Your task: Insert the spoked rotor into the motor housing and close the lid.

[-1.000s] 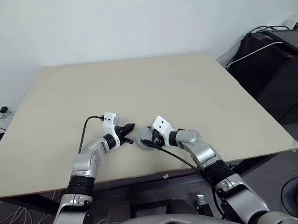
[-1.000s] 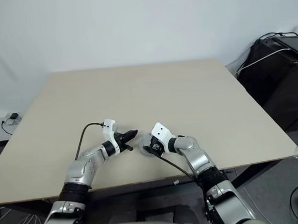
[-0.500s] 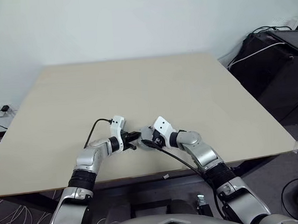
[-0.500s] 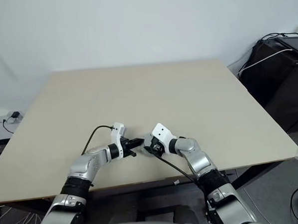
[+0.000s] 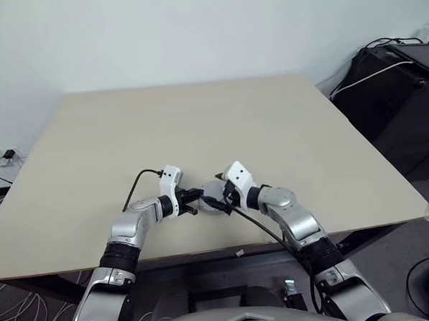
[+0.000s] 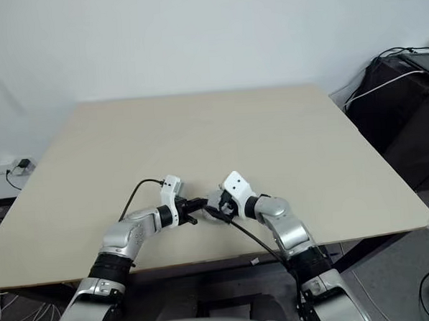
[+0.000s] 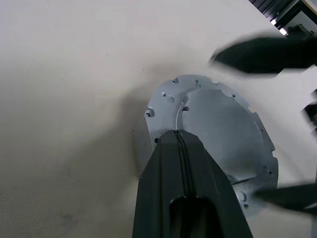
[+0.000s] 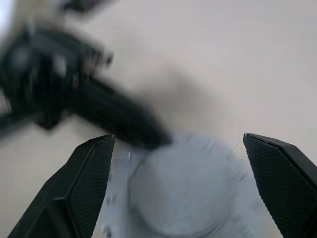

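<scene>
Two grippers of mine meet at the table's [image 5: 284, 121] near edge. Left wrist view: my left gripper [image 7: 179, 141], pressed shut, tips on the lid [image 7: 218, 134]. Right wrist view: my right gripper [image 8: 181, 148] gapes over it, left gripper at ten o'clock.

The lid [image 7: 218, 134] is laid flat on the motor housing, near the table's front edge, around the middle. The left gripper [image 5: 195, 199] is placed at the lid's left edge, fingertips touching it. The right gripper [image 8: 178, 148] is held above the lid's right side, its fingers [image 8: 89, 183] spread either side.
</scene>
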Available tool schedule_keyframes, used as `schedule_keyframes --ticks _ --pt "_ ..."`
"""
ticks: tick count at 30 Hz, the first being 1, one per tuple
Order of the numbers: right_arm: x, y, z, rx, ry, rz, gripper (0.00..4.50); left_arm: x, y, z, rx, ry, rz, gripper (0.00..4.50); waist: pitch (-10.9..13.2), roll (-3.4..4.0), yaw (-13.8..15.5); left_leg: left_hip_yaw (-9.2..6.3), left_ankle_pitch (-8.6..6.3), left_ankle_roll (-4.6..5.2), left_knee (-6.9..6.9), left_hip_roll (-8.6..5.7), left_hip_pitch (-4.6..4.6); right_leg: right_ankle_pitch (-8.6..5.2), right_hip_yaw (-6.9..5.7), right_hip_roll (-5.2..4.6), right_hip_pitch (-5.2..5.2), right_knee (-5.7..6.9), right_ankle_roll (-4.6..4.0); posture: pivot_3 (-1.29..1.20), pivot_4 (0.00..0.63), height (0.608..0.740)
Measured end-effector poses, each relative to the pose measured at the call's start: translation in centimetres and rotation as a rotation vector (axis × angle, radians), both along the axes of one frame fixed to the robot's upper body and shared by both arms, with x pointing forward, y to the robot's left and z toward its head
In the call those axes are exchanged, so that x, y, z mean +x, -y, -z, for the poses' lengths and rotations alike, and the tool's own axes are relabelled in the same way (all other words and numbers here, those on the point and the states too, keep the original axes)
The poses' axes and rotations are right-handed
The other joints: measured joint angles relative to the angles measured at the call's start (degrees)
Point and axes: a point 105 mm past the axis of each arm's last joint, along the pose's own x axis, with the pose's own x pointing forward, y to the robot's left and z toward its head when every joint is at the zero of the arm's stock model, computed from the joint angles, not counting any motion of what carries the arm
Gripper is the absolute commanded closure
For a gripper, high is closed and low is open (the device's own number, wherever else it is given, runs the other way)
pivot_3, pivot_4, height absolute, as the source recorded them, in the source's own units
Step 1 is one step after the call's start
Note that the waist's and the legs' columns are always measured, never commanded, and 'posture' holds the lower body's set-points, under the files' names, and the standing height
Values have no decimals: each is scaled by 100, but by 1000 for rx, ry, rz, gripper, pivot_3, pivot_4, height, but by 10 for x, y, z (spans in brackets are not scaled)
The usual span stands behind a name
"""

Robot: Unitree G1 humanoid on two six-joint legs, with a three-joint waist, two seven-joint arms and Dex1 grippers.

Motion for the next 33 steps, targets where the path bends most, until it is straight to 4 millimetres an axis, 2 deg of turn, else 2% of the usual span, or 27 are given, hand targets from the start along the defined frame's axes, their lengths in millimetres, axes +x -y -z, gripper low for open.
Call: schedule_keyframes --ticks 3,6,9,12,15,21,27,33 --pt "4 16 -14 45 39 89 32 0 1 0 -2 0 2 4500 0 0 25 -1 0 -1 -4 -1 -4 -2 0 -6 -4 -2 -3 0 0 740" --pt "5 37 -14 81 16 213 32 0 1 0 -3 1 3 4500 0 0 31 -1 0 -1 -9 -1 -6 -3 0 -9 -6 -5 -6 0 0 740" --pt "-4 53 2 112 -84 320 32 0 1 0 -3 2 3 4500 0 1 30 -1 0 -1 -14 -1 -9 -5 0 -13 -9 -6 -8 0 0 740" --pt "-26 60 33 186 -293 436 32 0 1 -1 -2 4 3 4500 -1 4 29 -2 0 -1 -17 -1 -14 -6 -4 -18 -13 -6 -11 0 0 740" --pt "-37 58 46 277 -450 500 32 0 1 -1 -2 7 3 4500 -1 7 18 -2 -1 0 -16 -2 -15 -6 -4 -21 -14 -4 -10 0 0 740" --pt "-47 44 44 496 -684 517 32 0 1 -1 -1 8 3 4500 -1 8 19 -2 -1 0 -18 -2 -24 -6 -7 -21 -22 -6 -10 0 0 740" --pt "-45 34 34 637 -781 500 32 0 0 -2 -2 12 2 4500 -3 10 15 -2 -1 1 -16 -5 -53 -5 -8 -20 -50 -5 -9 0 0 740" --pt "-36 36 27 722 -807 532 32 0 -1 -3 0 19 2 4500 -4 12 12 -2 0 1 -16 -6 -62 -5 -9 -19 -58 -6 -9 0 0 740"
